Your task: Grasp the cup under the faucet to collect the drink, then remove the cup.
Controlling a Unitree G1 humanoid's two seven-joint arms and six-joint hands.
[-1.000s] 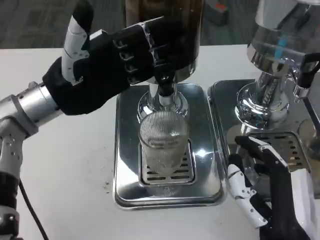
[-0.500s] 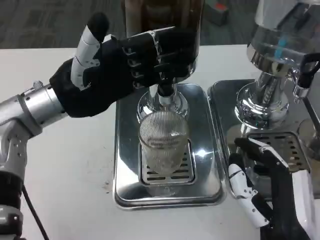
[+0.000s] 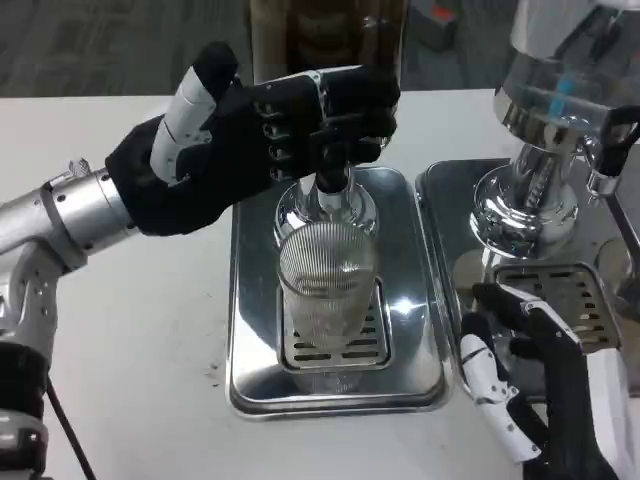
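Cup (image 3: 327,285) upright on drip tray (image 3: 255,300) under faucet (image 3: 330,185), placed to catch drink. Left hand (image 3: 260,135) reaches toward faucet lever, likely to dispense. Right hand (image 3: 530,375) spread, empty, near tray, waiting.

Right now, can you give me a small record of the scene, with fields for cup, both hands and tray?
cup: ribbed clear cup, upright on the grille, under the faucet
left hand: left hand raised at the faucet, fingers nearly straight
right hand: right hand low, beside the tray, holding nothing
tray: steel drip tray on the white table
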